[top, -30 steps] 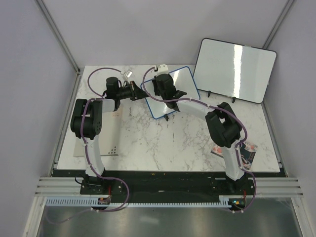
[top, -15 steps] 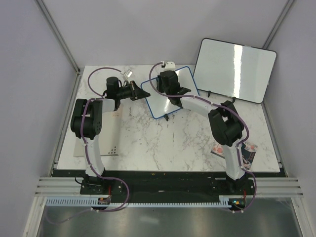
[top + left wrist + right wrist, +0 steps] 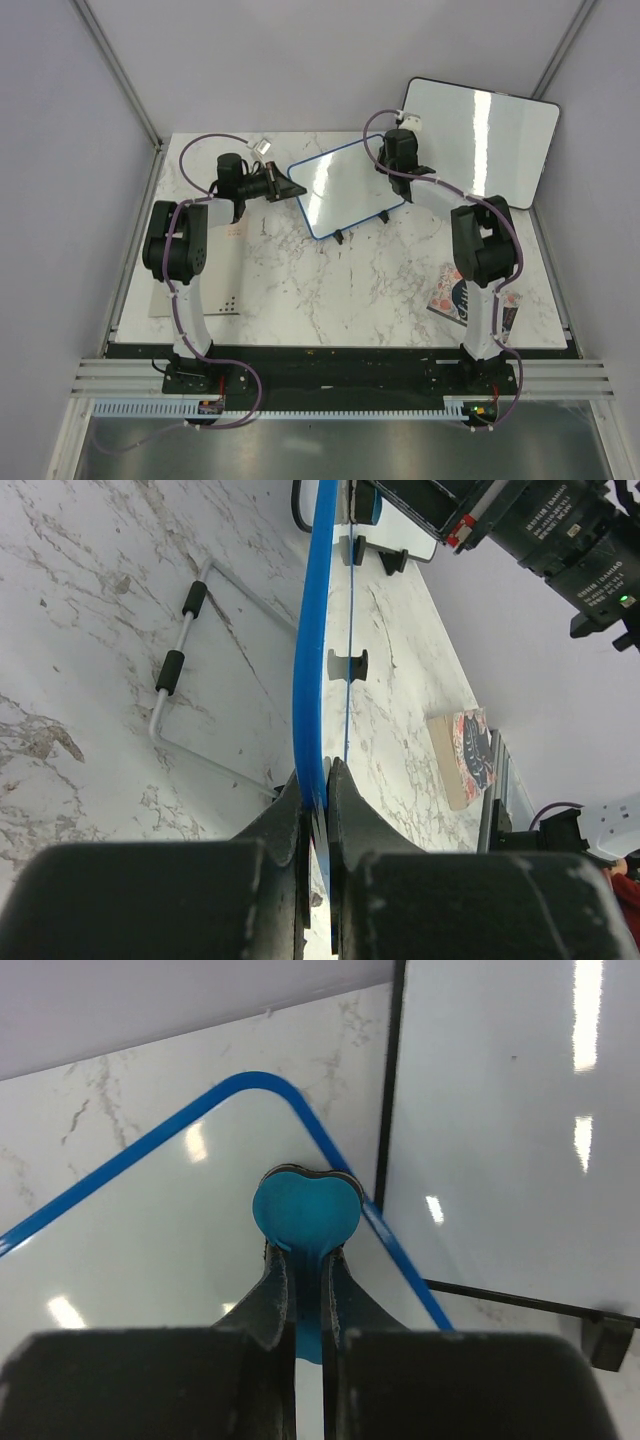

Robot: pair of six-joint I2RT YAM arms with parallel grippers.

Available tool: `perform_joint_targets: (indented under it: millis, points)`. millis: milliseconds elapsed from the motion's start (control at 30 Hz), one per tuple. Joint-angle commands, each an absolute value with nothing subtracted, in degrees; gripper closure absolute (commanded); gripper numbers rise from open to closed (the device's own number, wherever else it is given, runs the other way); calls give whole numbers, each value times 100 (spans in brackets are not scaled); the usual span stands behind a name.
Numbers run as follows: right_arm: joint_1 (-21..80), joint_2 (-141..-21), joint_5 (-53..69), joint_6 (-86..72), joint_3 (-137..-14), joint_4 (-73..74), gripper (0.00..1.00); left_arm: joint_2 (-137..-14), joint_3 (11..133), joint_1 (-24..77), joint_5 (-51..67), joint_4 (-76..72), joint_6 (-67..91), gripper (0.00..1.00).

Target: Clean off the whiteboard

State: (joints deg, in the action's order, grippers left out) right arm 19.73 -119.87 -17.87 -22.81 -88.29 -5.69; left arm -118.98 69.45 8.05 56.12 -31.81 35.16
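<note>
Two claws are sharing this: left claw (image 3: 318, 782) is pinching the whiteboard (image 3: 345, 190) by its frame, steadying it near the counter's (image 3: 330, 290) far edge, while right claw (image 3: 305, 1252) is gripping a blue eraser (image 3: 305, 1210) for wiping.

On my feed the whiteboard (image 3: 345, 190) has a glossy white face that mirrors the ceiling lights, and its blue frame looks like smooth plastic. The larger board (image 3: 475, 140) is just as glossy. The desk (image 3: 300, 290) is marble-patterned with a dull sheen. The blue eraser (image 3: 305, 1210) looks like soft, matt foam. The right gripper (image 3: 305, 1260) is matt black.
</note>
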Motion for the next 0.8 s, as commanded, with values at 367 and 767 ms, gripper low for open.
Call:
perform_joint_targets:
  millis: [367, 767]
  points:
    - [1696, -12384, -1503, -2101, -8051, 888, 100, -11962, 6847, 1450, 6407, -2733, 2303, 98]
    - [2503, -11821, -1441, -2066, -7541, 800, 100, -11971, 6855, 1468, 6390, -2716, 2294, 98]
